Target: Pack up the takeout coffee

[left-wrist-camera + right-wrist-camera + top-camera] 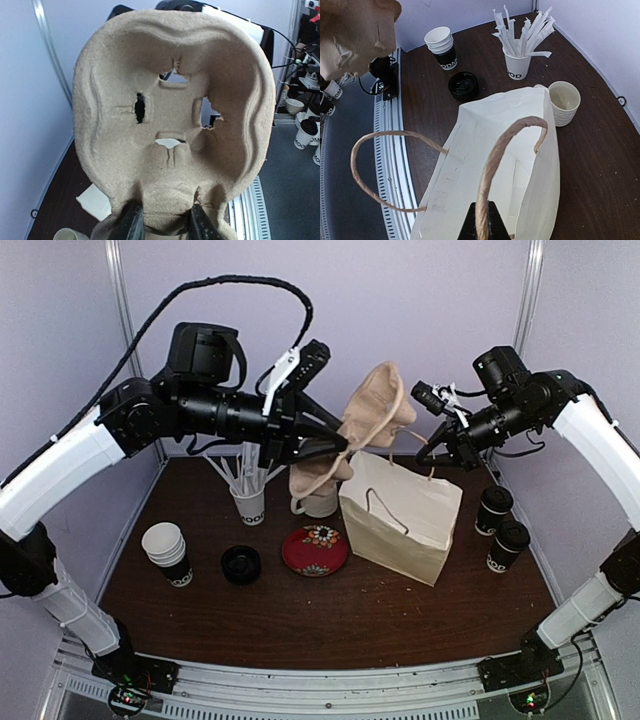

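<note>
Left hand, partly closed, pinches the tan moulded-pulp cup carrier. Right hand, closed tight, holds the twine handle of the cream paper bag. Keep its mouth wide and lower the carrier level. Two black lidded paper cups stand at the bag's three o'clock.

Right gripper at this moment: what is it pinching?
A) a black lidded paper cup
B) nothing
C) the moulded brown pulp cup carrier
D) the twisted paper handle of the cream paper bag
D: the right gripper is shut on the cream paper bag's twisted paper handle; the brown pulp cup carrier sits in the left gripper.
</note>
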Robot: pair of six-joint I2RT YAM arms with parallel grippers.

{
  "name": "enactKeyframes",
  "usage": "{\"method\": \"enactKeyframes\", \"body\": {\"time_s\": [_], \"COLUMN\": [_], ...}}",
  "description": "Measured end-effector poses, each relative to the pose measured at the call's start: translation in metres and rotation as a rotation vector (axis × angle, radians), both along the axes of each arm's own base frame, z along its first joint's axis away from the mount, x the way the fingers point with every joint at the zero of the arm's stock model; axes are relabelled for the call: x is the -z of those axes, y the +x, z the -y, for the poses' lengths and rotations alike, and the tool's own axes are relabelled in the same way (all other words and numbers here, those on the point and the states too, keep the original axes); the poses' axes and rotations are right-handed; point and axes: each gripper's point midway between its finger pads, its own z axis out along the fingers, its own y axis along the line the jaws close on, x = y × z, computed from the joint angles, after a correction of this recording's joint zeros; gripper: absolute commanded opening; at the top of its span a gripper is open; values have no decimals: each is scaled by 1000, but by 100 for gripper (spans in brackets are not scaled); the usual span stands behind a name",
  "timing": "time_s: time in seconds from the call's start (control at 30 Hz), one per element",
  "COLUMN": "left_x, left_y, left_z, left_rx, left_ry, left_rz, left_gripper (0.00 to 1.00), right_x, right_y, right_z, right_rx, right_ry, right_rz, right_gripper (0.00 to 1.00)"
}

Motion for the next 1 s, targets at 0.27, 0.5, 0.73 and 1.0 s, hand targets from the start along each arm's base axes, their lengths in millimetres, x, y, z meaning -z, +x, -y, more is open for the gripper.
{"method": "enactKeyframes", "body": {"time_s": [0.27,0.5,0.73,1.0], "left_x": [27,21,10,23], "left_y": [-23,-37,-49,-79], "left_z": [59,65,71,84], "left_rx": [146,199,256,354], "left_ry": [31,11,-53,-52], "left_rz": [50,82,111,160], "left_gripper": [27,27,27,27], "right_x": [-7,-10,-11,-29], "right_y": [-41,-65,-78,-97], "right_z": [-3,-4,-4,-1], "right_rx": [-102,-181,-224,-296], "right_ry": [36,62,82,103], "right_rz": [-71,-127,-167,-181], "right_gripper": [0,0,0,0]}}
